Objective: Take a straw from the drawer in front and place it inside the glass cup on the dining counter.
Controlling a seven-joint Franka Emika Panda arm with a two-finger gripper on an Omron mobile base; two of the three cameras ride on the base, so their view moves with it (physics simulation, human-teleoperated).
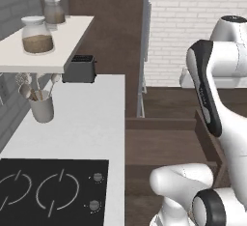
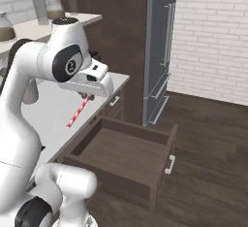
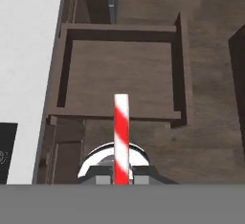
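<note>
Right now the gripper [image 2: 87,96] is clamped on the straw [image 2: 79,112], a thin stick striped red and white, and holds it up in the air above the open drawer [image 2: 127,152]. From the right base view the straw hangs slanted down and to the left from under the white hand, its lower end showing against the edge of the white worktop [image 2: 51,116], though whether it is over the worktop or over the drawer's near corner is hard to tell from that side. Looking along the hand, the straw [image 3: 121,139] rises straight up from between the fingers, whose tips are mostly hidden at the bottom, and its free end lies just past the drawer's [image 3: 119,67] near wall. The drawer is pulled fully out from the dark wood cabinet, wide and shallow, and its brown floor is bare. It stands between the worktop and the dark wooden floor [image 2: 208,148], with a tall grey fridge [image 2: 162,46] beyond it. On the left base view the worktop [image 1: 87,119] carries a black hob [image 1: 50,191], a grey utensil pot [image 1: 41,106] and a dark toaster [image 1: 79,69], with a shelf [image 1: 43,51] of jars above
</note>
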